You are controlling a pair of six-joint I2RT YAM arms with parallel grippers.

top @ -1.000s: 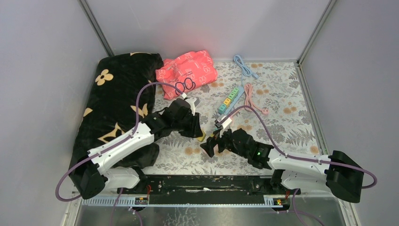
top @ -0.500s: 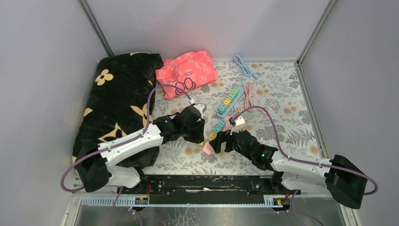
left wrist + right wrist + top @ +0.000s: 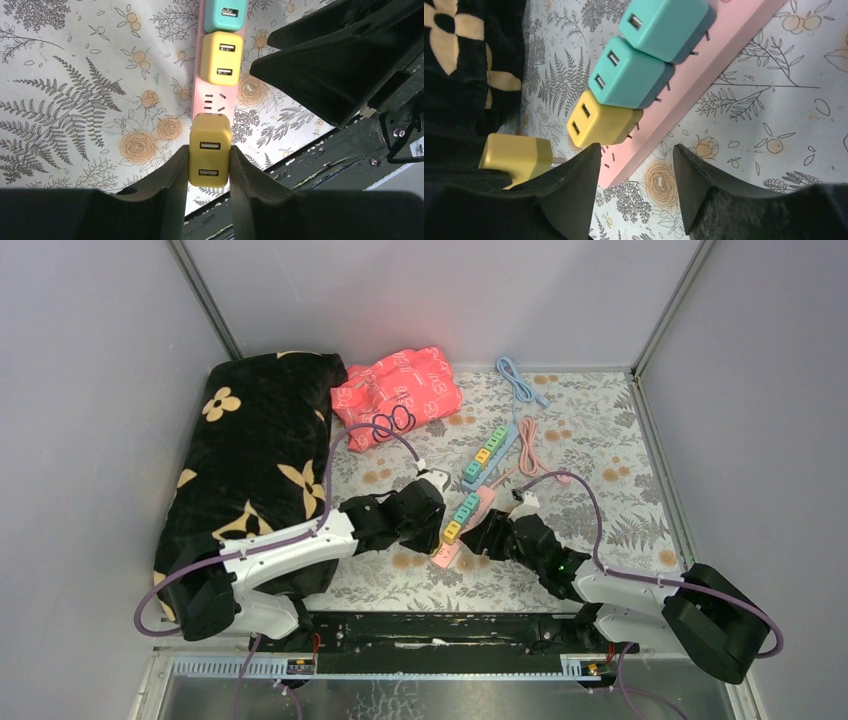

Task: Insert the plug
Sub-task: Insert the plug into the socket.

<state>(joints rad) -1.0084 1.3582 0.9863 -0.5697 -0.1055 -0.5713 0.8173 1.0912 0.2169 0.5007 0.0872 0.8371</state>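
Left jaws pinch yellow plug (image 3: 209, 152), prongs facing pink strip (image 3: 704, 75), not touching; free socket (image 3: 215, 100) just ahead along strip. Right jaws spread beside strip's end.

My left arm (image 3: 290, 545) is lying low, stretching from its base toward the near end of the pink power strip (image 3: 212, 102). My left gripper (image 3: 209, 156) is pinching a yellow plug (image 3: 210, 135) by both sides at that end. My right arm (image 3: 620, 590) is reaching in from the strip's other side. My right gripper (image 3: 636, 155) is beside the same end, jaws standing apart.
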